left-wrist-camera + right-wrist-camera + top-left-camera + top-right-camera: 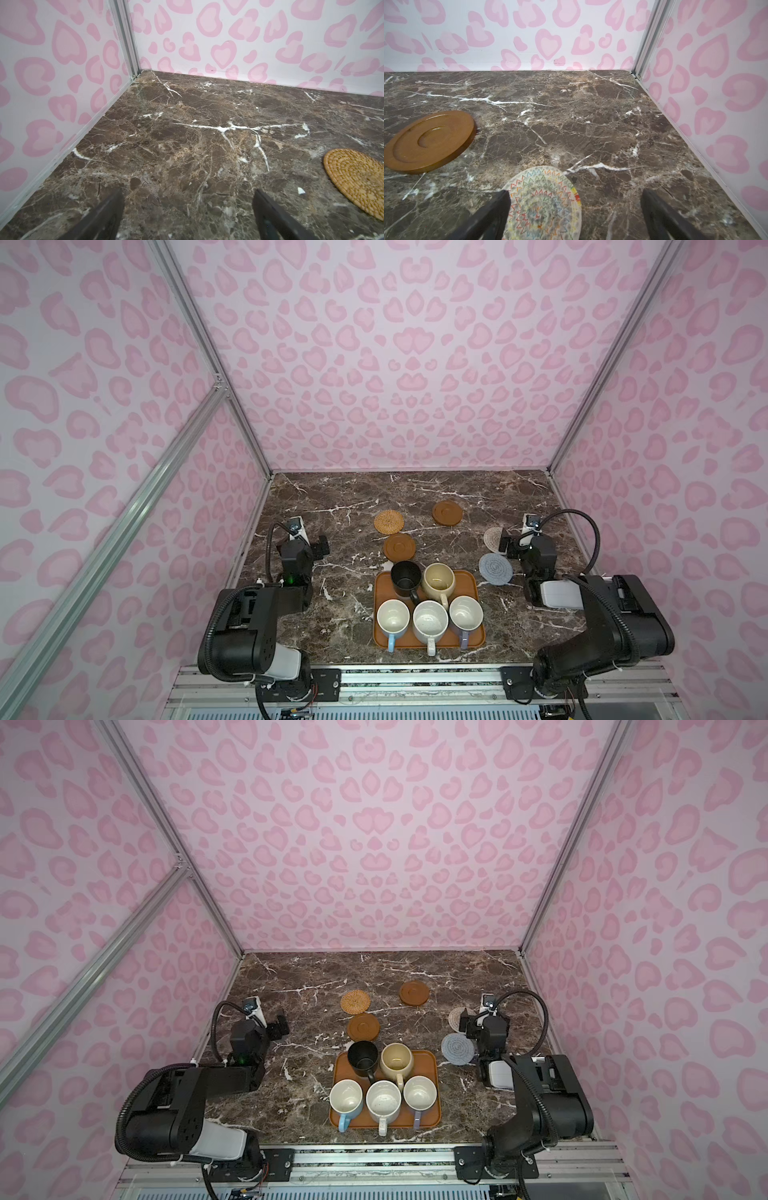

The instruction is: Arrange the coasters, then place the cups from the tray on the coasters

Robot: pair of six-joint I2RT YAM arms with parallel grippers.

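The orange-brown tray (469, 578) sits at the front middle and holds all the cups: black (405, 577), cream-yellow (438, 580), light blue (392, 618), speckled white (430, 620) and lavender (465, 614). The coasters lie behind it: tan rattan (389, 521), two brown wooden ones (447, 512) (399, 546), beige knitted (492, 537) and grey-blue (495, 568). My left gripper (189, 199) is open over bare marble, with the rattan coaster (357, 178) off to one side. My right gripper (575, 199) is open and empty above the beige coaster (546, 203), one finger over its edge.
The brown marble table (353, 497) is boxed in by pink-patterned walls on three sides, with aluminium posts (266, 464) in the back corners. A metal rail (415, 680) runs along the front edge and carries both arm bases.
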